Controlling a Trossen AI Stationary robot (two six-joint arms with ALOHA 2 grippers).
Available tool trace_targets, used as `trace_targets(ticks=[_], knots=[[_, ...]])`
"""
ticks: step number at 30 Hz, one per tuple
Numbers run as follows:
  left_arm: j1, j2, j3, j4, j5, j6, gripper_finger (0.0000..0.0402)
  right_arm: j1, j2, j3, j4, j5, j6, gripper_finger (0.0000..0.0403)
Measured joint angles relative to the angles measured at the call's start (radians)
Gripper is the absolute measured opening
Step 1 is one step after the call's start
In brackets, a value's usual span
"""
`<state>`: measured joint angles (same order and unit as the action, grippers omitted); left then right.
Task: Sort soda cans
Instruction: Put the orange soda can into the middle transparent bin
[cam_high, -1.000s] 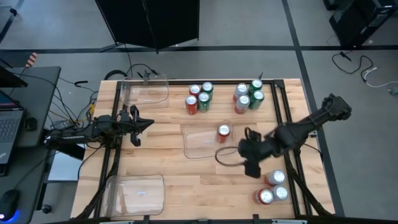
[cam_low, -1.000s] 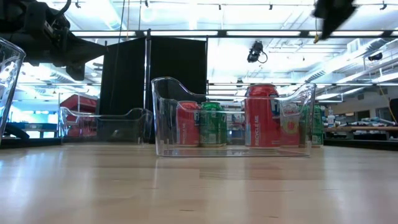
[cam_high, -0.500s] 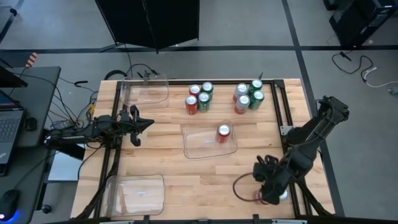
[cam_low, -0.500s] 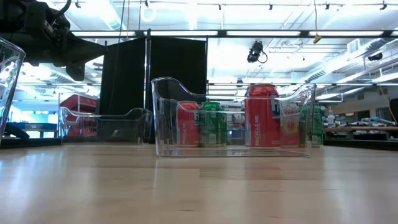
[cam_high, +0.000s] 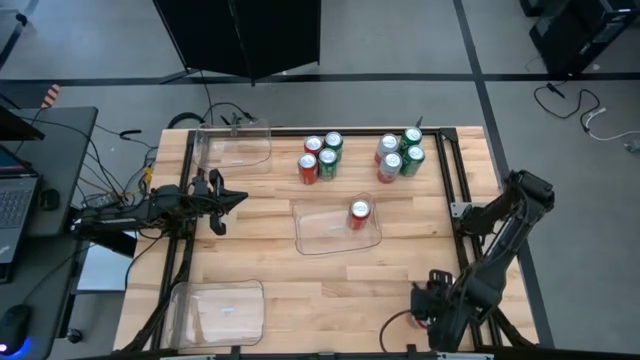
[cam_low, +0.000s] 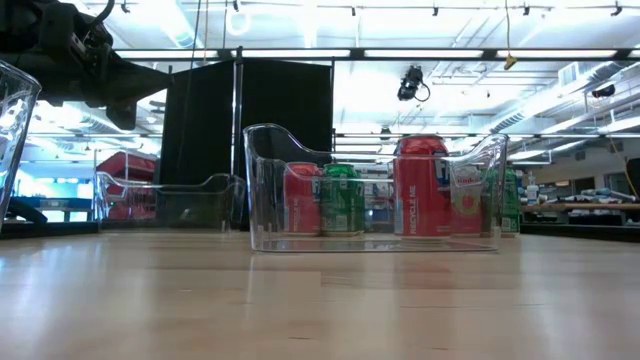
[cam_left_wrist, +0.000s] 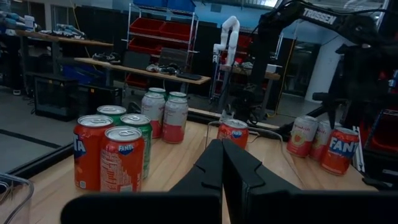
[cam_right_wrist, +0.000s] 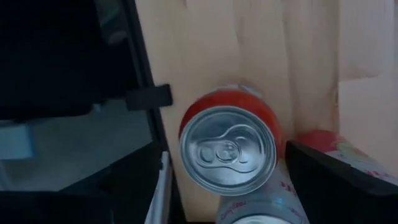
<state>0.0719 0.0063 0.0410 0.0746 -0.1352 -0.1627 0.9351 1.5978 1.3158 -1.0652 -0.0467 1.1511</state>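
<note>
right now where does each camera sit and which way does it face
High view: above the table, looking straight down; both arms show, left fingers shut.
Low view: at tabletop height, looking level through the middle tray into the room; one arm shows at upper left.
Left wrist view: looks past its shut fingers toward the cans.
Right wrist view: looks down on a red can.
High, low and left wrist views share the red can in the tray.

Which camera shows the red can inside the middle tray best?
The low view: the red can stands upright, seen side-on through the clear tray. The high view shows its top and some of its side. The left wrist view has it small and partly hidden behind the shut left claw. The right wrist view misses it.
</note>
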Motion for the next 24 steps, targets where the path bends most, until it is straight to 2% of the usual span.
trace_targets(ticks=[4,17,20,24], knots=[[0.0,0.0,0.0,0.0,0.0,0.0,0.0002,0.01,0.028,0.017,-0.055,0.01,-0.018,0.0338],[0.0,0.008,0.0,-0.053,-0.024,-0.006,0.0002,0.019,0.099,0.019,-0.03,0.018,-0.028,0.0347],[0.0,0.019,0.0,-0.052,-0.031,-0.023,0.0002,0.007,0.102,0.019,-0.04,0.015,-0.025,0.0329],[0.0,0.044,0.0,-0.051,-0.033,-0.051,0.0002,-0.034,0.098,0.019,-0.061,0.012,-0.034,0.0268]])
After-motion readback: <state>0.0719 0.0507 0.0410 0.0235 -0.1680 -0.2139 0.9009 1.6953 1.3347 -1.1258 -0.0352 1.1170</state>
